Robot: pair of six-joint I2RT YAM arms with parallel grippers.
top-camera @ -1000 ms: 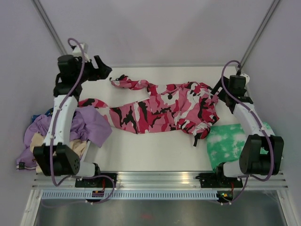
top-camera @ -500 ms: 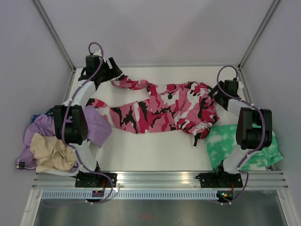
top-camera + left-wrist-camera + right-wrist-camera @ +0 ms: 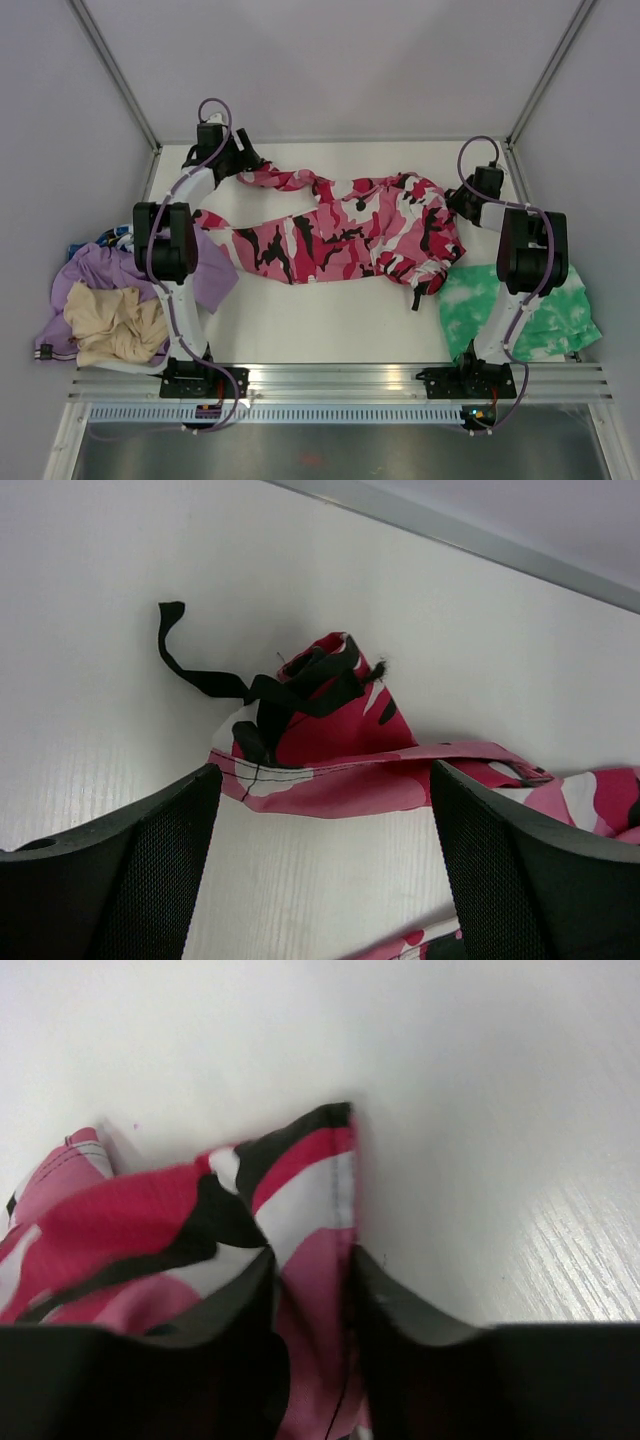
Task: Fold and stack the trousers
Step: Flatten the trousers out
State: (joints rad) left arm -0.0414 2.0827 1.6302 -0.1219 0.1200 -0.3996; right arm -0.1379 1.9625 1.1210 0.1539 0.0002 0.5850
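trousers (image 3: 340,230) lie stretched crosswise on the far half of the table (image 3: 320,320). left gripper (image 3: 320,780) hangs with jaws spread astride the leg cuff (image 3: 310,720), likely to grab it. right gripper (image 3: 310,1260) pinches the waist edge (image 3: 300,1170), probably anchoring that end for folding.

White-and-black arms (image 3: 190,190), purple cables (image 3: 213,100)

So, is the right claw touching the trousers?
Touching. The right wrist view shows it plainly: the right claw pinches a fold of the trousers between its fingers.
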